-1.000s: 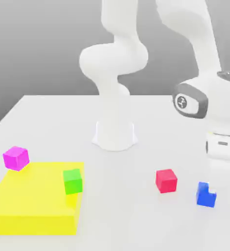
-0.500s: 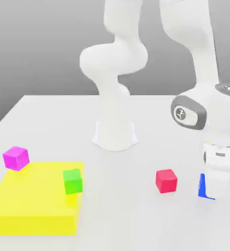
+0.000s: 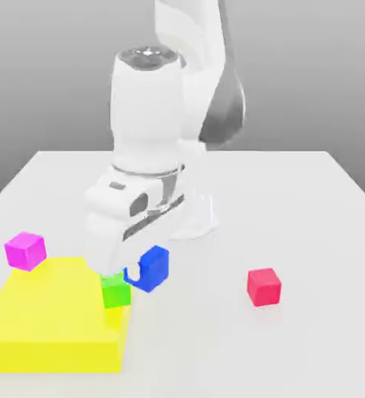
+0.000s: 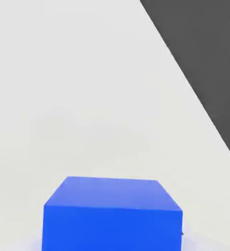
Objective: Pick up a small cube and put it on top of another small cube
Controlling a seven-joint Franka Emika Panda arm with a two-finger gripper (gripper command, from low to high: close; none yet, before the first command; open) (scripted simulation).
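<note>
My claw (image 3: 141, 269) is clenched on the small blue cube (image 3: 156, 267), so its jaws stand only as far apart as the cube lets them. One pale fingertip (image 3: 133, 270) lies across the cube's face in the exterior view. From the hand view the cube is very close, its near face and the face above it both plain blue.

The cube sits between my fingertips, tilted, at the lower end of the slanting white hand. Just beside it, toward the exterior view's left and slightly lower in that view, is the bright-green cube (image 3: 116, 292), its upper part partly covered by my claw. I cannot tell whether the two cubes touch.

The green cube is at the edge of a flat, wide yellow block (image 3: 53, 311). Near that block's far corner, at the exterior view's left, is a magenta cube (image 3: 26, 251). Well apart, toward the exterior view's right, a red cube (image 3: 264, 287) rests on the pale table (image 3: 217, 342).
</note>
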